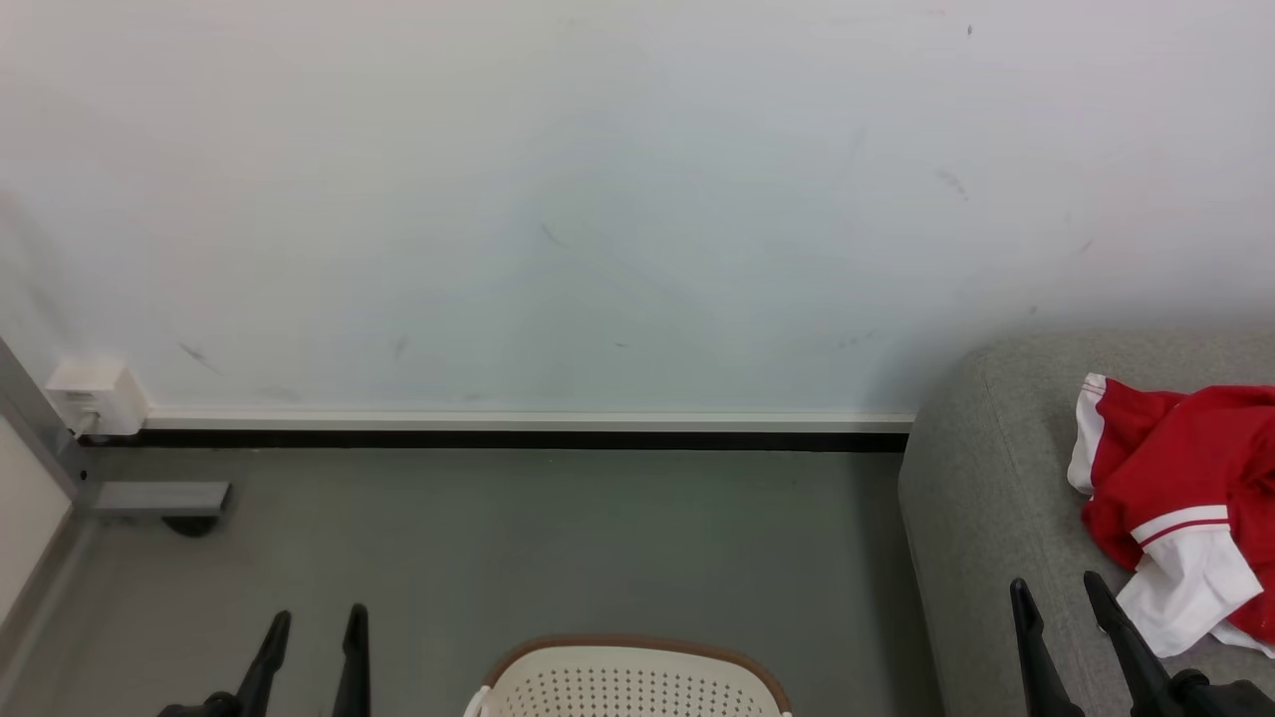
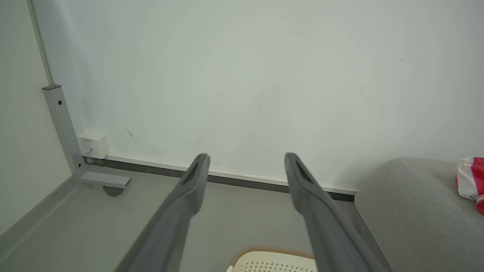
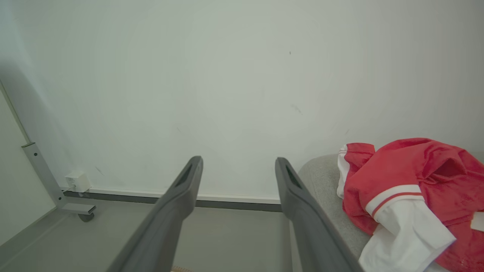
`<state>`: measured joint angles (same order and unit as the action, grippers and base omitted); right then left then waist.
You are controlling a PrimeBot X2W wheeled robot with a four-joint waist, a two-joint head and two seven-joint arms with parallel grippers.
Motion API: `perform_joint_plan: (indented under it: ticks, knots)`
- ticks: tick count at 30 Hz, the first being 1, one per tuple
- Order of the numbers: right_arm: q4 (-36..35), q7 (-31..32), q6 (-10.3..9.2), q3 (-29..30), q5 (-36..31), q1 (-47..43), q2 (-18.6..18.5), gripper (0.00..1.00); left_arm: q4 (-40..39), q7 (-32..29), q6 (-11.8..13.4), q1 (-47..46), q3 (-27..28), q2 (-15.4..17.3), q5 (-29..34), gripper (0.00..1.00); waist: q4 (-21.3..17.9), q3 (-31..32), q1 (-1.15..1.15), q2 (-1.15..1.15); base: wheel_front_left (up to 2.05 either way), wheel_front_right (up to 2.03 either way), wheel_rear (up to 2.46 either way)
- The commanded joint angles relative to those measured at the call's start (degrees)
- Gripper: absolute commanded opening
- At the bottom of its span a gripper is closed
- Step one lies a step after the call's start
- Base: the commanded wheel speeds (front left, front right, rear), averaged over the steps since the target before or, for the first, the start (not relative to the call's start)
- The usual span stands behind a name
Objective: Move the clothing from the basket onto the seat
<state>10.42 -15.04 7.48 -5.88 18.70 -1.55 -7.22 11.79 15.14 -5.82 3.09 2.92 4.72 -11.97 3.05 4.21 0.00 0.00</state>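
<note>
Grey seat (image 1: pixel 986 498): I see it on my right.
Clothing (image 1: pixel 1175 478): red and white, heaped on the seat.
Basket (image 1: pixel 637 643): on the floor, left of the seat.
Left hand (image 1: pixel 320 612): wide, empty.
Right hand (image 1: pixel 1054 580): wide, empty, near the clothing.

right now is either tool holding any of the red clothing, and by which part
Nothing is held. The left tool and right tool are both open and empty; the clothing lies loose on the seat.

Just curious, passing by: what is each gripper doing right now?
Left gripper: open, holding nothing.
Right gripper: open, holding nothing; the red-and-white fabric clothing lies on the grey upholstered seat.
</note>
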Motion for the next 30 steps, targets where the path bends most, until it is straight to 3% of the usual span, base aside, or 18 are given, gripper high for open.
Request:
perform_joint_plan:
  ticks: [1, 20, 21, 26, 30]
  knots:
    - [0.2, -0.2, 0.03, -0.1, -0.5, 0.0, 0.1, 1.00, 0.2, 0.0, -0.2, -0.5, 0.3, 0.1, 0.6, 1.00, -0.2, -0.2, 0.00, 0.00, 0.00, 0.00, 0.00]
    - [1.3, -0.2, 0.04, -1.0, -0.5, 1.2, 0.0, 1.00, 1.1, 0.0, -1.6, -1.6, 1.4, -0.9, 2.5, 1.00, -1.9, -1.4, 0.00, 0.00, 0.00, 0.00, 0.00]
    - [1.1, 0.0, 0.00, -1.0, -0.5, 0.5, 0.2, 0.00, 1.0, 0.0, -1.3, -1.2, 1.2, -0.8, 1.8, 0.00, -1.9, -1.4, 0.00, 0.00, 0.00, 0.00, 0.00]
    - [2.5, 0.3, 0.00, -1.2, 0.1, -0.5, 0.4, 0.00, 2.9, -0.3, -1.4, -0.5, 1.1, -1.1, 1.2, 0.00, -1.9, -1.4, 0.00, 0.00, 0.00, 0.00, 0.00]
    - [2.5, 1.4, 0.00, -0.6, 4.4, 0.0, 0.6, 0.00, 3.2, -1.9, -1.4, -1.4, 1.6, -1.1, -3.3, 0.00, -2.0, -1.5, 0.00, 0.00, 0.00, 0.00, 0.00]
